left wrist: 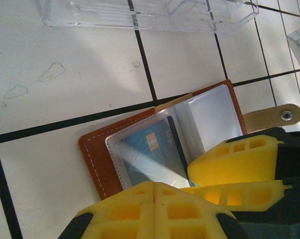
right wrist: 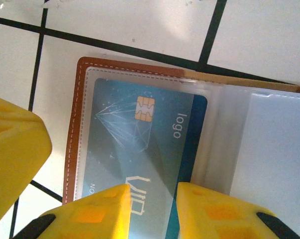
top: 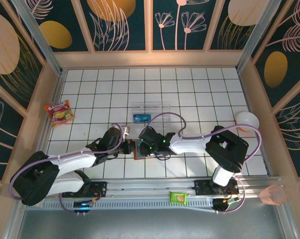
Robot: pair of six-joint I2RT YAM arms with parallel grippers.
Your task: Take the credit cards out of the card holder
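Your card holder [left wrist: 96,160] lies open on the worktop [top: 199,94], near the middle of its near edge, with one blue credit card [right wrist: 140,129] in a clear sleeve. Your left gripper [left wrist: 154,191] is closed on nothing and hides part of the holder. Your right gripper [right wrist: 150,200] stands part open over the card, possibly touching it. The other pocket is cloudy.

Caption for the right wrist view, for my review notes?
Right gripper poised, fingers apart, over a blue credit card sleeved in the open brown card holder.
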